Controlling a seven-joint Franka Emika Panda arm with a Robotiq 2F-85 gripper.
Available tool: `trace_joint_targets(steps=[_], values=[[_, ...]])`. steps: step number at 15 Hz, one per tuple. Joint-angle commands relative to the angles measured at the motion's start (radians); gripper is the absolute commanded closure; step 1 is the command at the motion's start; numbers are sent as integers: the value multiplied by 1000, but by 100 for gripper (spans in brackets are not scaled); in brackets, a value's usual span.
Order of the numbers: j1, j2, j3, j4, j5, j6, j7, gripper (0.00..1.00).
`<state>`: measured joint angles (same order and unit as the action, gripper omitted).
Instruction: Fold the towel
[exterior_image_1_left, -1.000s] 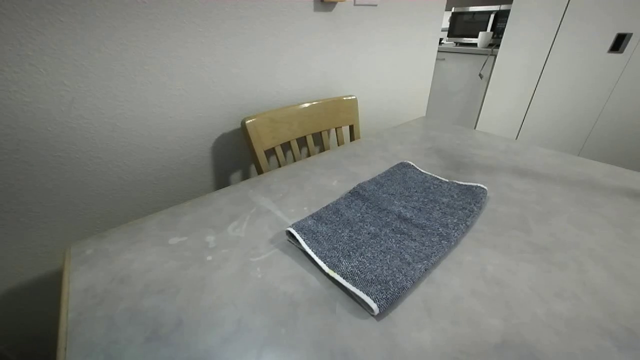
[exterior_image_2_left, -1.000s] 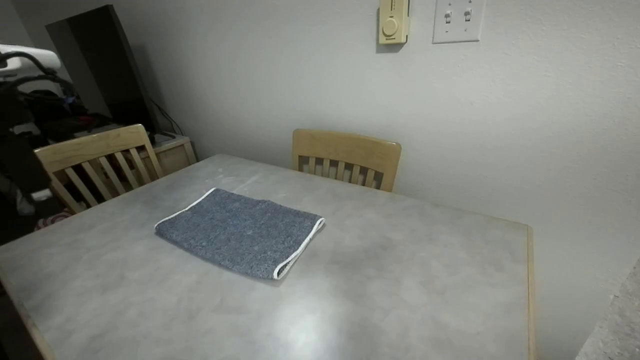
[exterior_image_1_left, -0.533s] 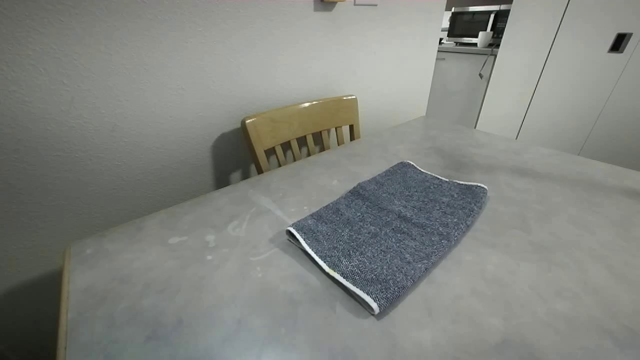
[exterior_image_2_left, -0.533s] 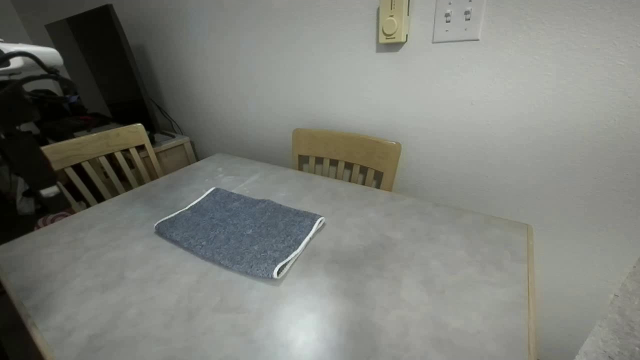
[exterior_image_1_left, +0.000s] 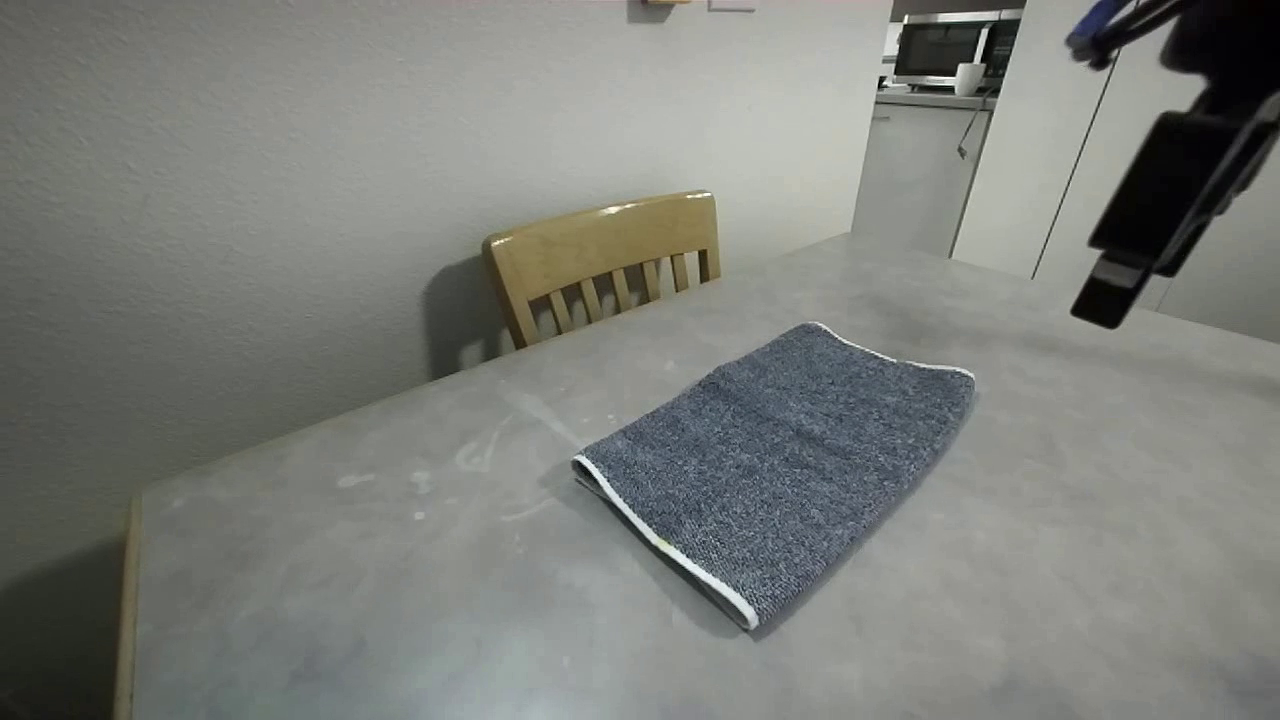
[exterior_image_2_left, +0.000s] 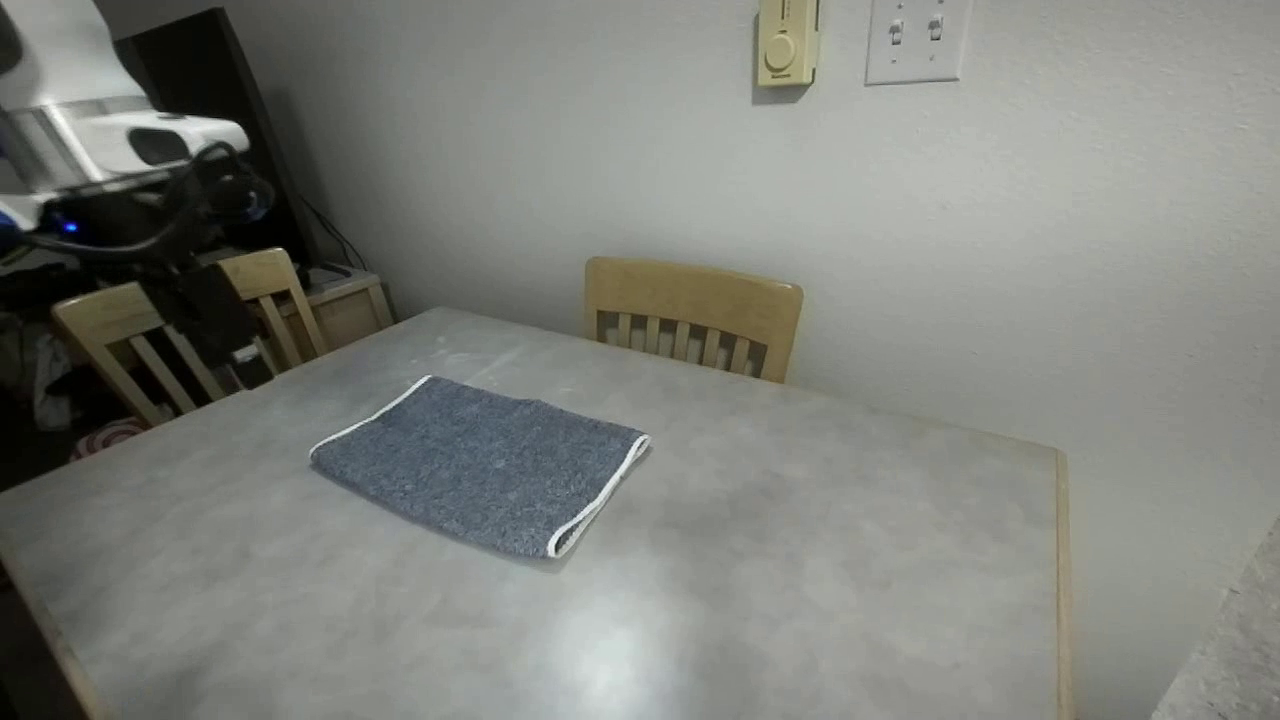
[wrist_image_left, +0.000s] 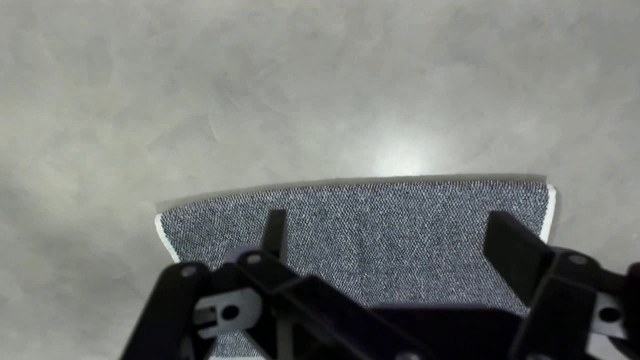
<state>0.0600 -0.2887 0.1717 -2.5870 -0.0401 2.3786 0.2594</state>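
Note:
The blue-grey towel (exterior_image_1_left: 790, 450) lies flat on the table, doubled over, with white edging along its short ends; it also shows in an exterior view (exterior_image_2_left: 485, 465). At one short end the layers gape slightly, with a rounded loop at a corner. In the wrist view the towel (wrist_image_left: 390, 260) fills the lower middle, partly hidden by the gripper. My gripper (wrist_image_left: 387, 217) is open and empty, its fingers wide apart over the towel in that picture. In both exterior views the gripper (exterior_image_1_left: 1105, 295) (exterior_image_2_left: 250, 370) is raised above the table, off the towel, touching nothing. No pale stripes show.
The grey table (exterior_image_2_left: 800, 560) has a wooden edge. A wooden chair (exterior_image_1_left: 610, 240) stands at the table by the wall. Another chair (exterior_image_2_left: 110, 315) stands behind the arm, near a dark screen (exterior_image_2_left: 190, 60). Pale smears (exterior_image_1_left: 420, 480) mark the tabletop.
The arm and gripper have come into view in an exterior view from its right edge, and moved rightward toward the towel in an exterior view. The towel has not moved.

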Motion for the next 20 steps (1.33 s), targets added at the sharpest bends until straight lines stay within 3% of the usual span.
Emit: trace_joint_targets(steps=[1,2,4,10,12,20], values=[[-11,253,0,196,-64,-29,4,0],[10,114,-11,84,-30,-4,1,0],[13,170,-17,119,-33,-3,0,0],[13,131,-13,112,-32,-20,18,0],[8,167,-18,138,-44,-9,0,0],[35,352,-14,387,-94,-140,-19,0]])
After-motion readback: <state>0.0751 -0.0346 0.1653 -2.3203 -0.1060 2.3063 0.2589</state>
